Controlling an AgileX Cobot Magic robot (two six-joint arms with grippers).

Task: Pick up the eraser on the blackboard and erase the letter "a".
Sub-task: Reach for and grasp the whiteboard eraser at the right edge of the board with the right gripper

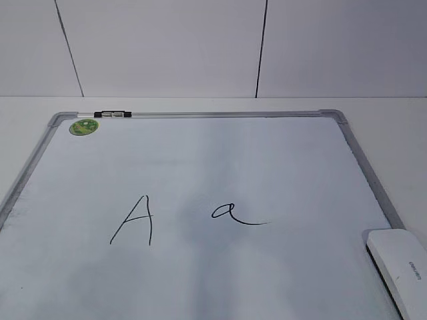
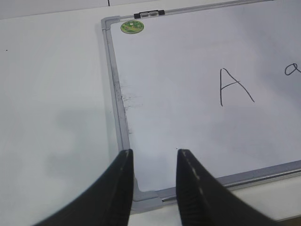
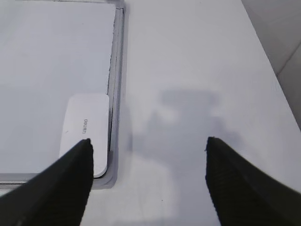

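**mo_bench:** So where's everything sitting right now?

**tabletop_guy:** The blackboard [image 1: 200, 167] lies flat on the white table [image 1: 387, 120]. It's really a white dry-erase board with a grey frame. The eraser [image 1: 400, 263] sits on the board at its near right corner, tight along the right frame edge, lettering facing up. The letter "a" [image 1: 230, 213] is roughly mid-board, a bit right of center, with its tail running off to the right. The eraser is well apart from it.

**mo_bench:** Anything else on the board?

**tabletop_guy:** A capital "A" [image 1: 133, 220] to the left of the small one, a round green sticker [image 1: 84, 127] in the far left corner, and a little black-and-silver clip [image 1: 112, 115] on the far frame just beside that sticker.

**mo_bench:** And the 2 claws?

**tabletop_guy:** The left gripper [image 2: 154, 157] hovers over the near left corner of the board, fingers partly apart with nothing between them. The right gripper [image 3: 148, 146] is spread wide and empty. It's up over the near right corner, its left finger [image 3: 70, 179] above the near end of the eraser and the other over bare table. Neither finger touches the eraser.
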